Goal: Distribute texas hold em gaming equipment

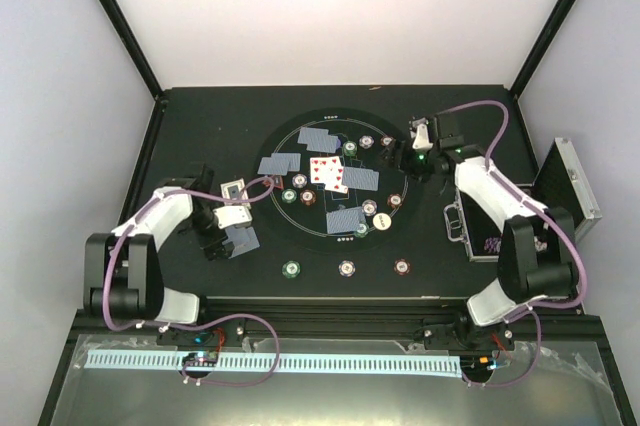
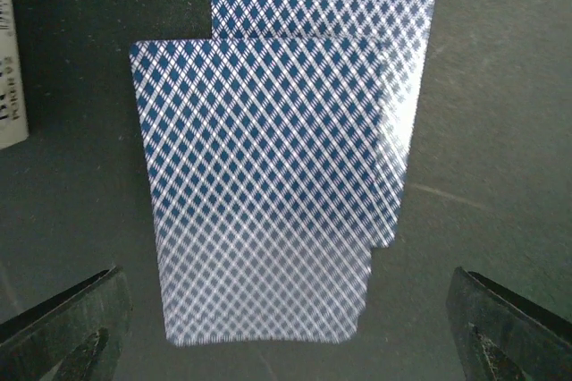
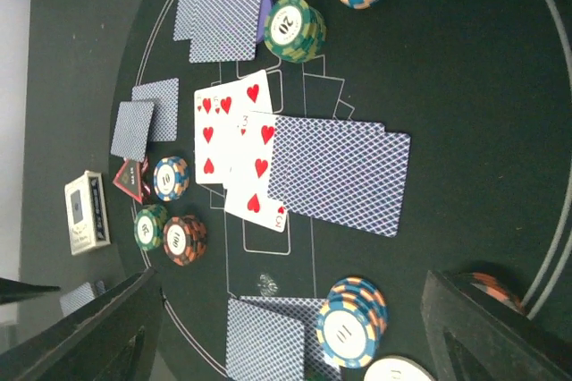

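Two overlapped blue-backed cards (image 2: 268,175) lie face down on the black table left of the round mat, and they also show in the top view (image 1: 243,239). My left gripper (image 2: 286,336) hovers just above their near edge, open and empty, with one finger on each side. My right gripper (image 3: 295,345) is open and empty above the mat's right side (image 1: 402,158). Below it lie two face-up heart cards (image 3: 232,144), a face-down pair (image 3: 340,171), a blue chip stack (image 3: 353,323), a white disc (image 3: 398,370) and a small red triangle (image 3: 131,178).
More card pairs (image 1: 280,163) and chips (image 1: 351,147) ring the mat. Three chips (image 1: 346,268) lie in a row near the front edge. A card box (image 1: 232,189) sits by the left gripper. The open silver-edged black case (image 1: 565,186) stands at the right.
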